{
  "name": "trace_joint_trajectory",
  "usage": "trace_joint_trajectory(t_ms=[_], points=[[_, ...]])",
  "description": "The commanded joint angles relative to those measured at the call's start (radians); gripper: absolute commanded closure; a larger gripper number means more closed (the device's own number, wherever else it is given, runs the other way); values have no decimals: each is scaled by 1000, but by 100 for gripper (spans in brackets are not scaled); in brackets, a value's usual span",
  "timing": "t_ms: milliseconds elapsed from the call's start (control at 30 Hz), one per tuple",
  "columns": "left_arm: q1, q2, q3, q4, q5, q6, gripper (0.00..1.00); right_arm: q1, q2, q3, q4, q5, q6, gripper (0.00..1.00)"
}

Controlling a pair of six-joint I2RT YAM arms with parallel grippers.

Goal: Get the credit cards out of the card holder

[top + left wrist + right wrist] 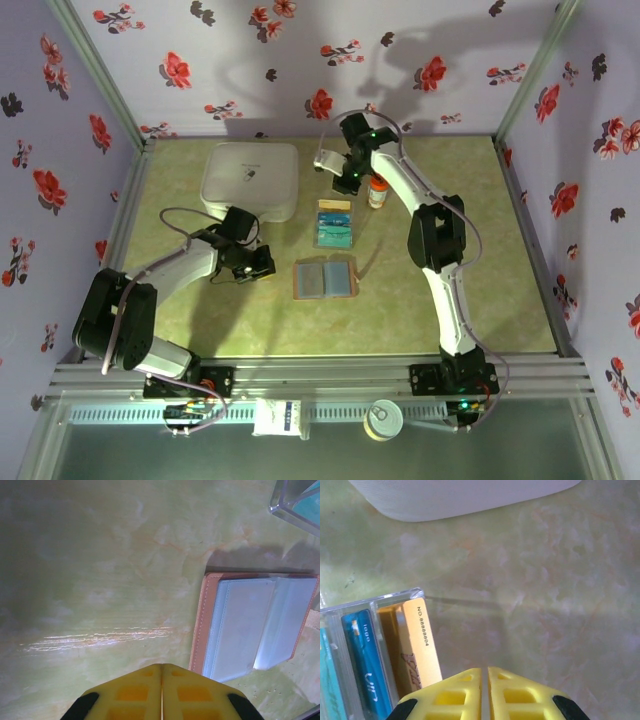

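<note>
**A:** Green marbled counter [476,313], flowered walls all round. Where's the card holder [325,278]?

**B:** Near the middle, lying open and flat with its pale pockets up. Its long side runs left to right. It sits just to the right of the left pincer [161,674], close but apart.

**A:** And that pincer?

**B:** Fingers pressed together, nothing between them. The right pincer [484,675] is also closed and empty, farther back by the far end of the clear tray [375,603].

**A:** The credit cards [335,230]?

**B:** In that tray, just behind the card holder: blue, teal, one with yellow. From the left wrist view the pockets look empty, though I can't vouch for every slot.

**A:** Which arm is nearer the holder?

**B:** The left, clearly. If a card is left inside, I'd say the left arm would reach to its right. The tray is nearer the right arm.
</note>
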State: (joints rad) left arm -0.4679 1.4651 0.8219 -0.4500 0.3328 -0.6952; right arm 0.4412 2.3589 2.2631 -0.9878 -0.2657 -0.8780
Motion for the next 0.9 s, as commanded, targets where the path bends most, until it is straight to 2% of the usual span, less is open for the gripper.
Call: trace_joint_trajectory(t_ms=[0,467,867], points=[[9,11,-10,-15,13,29,92,10,0,-25,32,22,23,87],[9,18,-17,-2,24,24,92,32,5,-53,-39,36,-24,85],[9,9,-22,2,34,19,92,45,8,-58,-72,71,-37,86]])
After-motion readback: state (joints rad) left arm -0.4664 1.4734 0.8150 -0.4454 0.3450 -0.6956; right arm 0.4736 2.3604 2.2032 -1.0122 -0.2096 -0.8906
